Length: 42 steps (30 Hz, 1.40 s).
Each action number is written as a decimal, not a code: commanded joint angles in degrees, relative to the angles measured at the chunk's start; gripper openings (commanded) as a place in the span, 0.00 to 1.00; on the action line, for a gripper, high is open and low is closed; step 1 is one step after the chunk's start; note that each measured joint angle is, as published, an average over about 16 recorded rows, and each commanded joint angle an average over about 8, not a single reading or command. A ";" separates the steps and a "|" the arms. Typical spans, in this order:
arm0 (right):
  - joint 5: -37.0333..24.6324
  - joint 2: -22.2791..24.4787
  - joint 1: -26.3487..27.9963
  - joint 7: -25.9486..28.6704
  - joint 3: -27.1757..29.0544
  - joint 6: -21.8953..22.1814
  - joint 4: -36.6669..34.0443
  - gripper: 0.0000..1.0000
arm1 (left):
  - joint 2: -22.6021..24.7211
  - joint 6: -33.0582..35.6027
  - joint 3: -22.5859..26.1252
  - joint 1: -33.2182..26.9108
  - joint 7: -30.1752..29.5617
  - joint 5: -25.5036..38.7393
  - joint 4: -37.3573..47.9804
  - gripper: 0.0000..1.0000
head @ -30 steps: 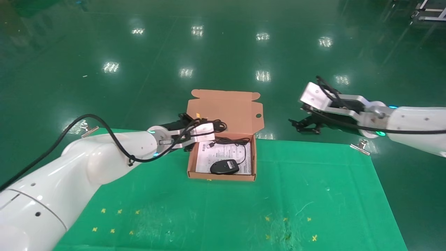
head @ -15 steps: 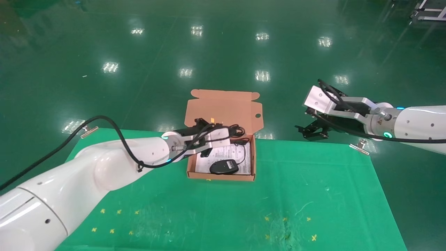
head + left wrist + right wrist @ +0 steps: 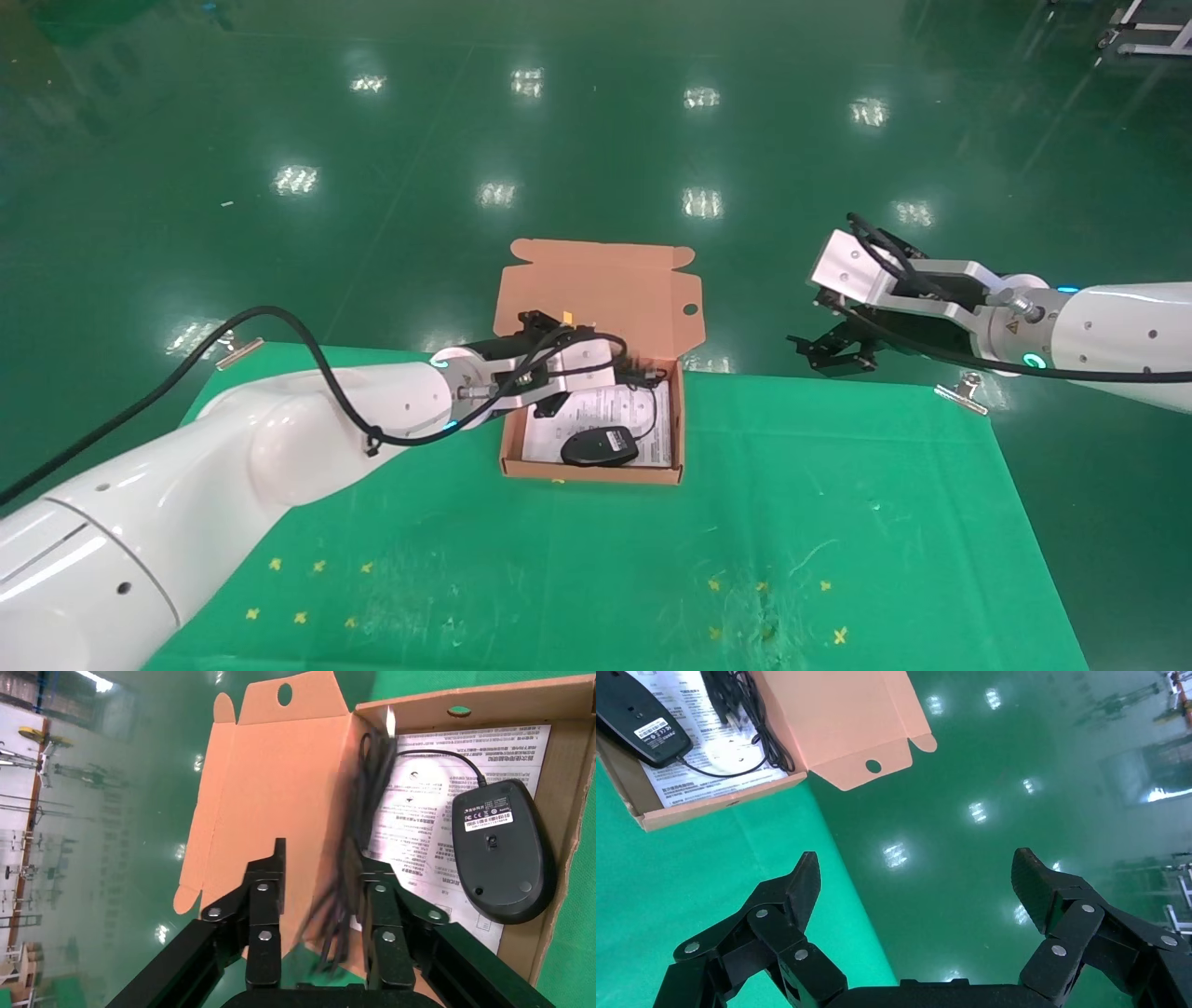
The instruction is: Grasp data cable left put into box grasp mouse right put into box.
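Observation:
The salmon-orange box (image 3: 591,472) stands open at the table's far middle, its lid (image 3: 605,298) upright. The black mouse (image 3: 601,445) lies label-up on the white sheet (image 3: 610,408) inside, and shows in the left wrist view (image 3: 502,850). My left gripper (image 3: 619,368) hovers over the box's back left, its jaws apart (image 3: 323,857). The looped data cable (image 3: 355,818) hangs blurred between them, close to one finger, reaching toward the box's back corner (image 3: 644,373). My right gripper (image 3: 819,349) is open and empty (image 3: 916,860), beyond the table's far right edge.
The green mat (image 3: 838,522) covers the table, with metal clips at its far corners (image 3: 239,349) (image 3: 964,391) and small yellow crosses near the front (image 3: 298,564). Glossy green floor (image 3: 596,140) lies behind.
My left gripper moved right with the data cable, staying over the box's back. The cable now hangs loose between open jaws. The right gripper drew back slightly to the right.

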 commanded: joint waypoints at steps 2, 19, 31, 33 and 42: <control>0.08 -0.03 -0.01 -0.04 0.04 0.02 -0.06 1.00 | -0.84 0.39 -0.15 -0.03 -0.34 -0.28 -0.76 1.00; -0.68 -0.72 6.42 -5.46 3.11 -4.29 1.45 1.00 | -3.52 1.70 -5.11 -8.55 -6.33 -0.66 5.05 1.00; 10.00 1.72 -2.28 -7.58 13.79 -14.30 3.97 1.00 | -11.52 14.37 -14.11 -1.49 -4.74 -13.97 -3.28 1.00; 11.80 2.13 -3.75 -7.94 15.59 -15.99 4.40 1.00 | -12.86 16.48 -15.60 -0.32 -4.47 -16.19 -4.67 1.00; 20.05 4.01 -10.49 -9.59 23.83 -23.71 6.35 1.00 | -18.97 26.16 -22.47 5.07 -3.26 -26.36 -11.03 1.00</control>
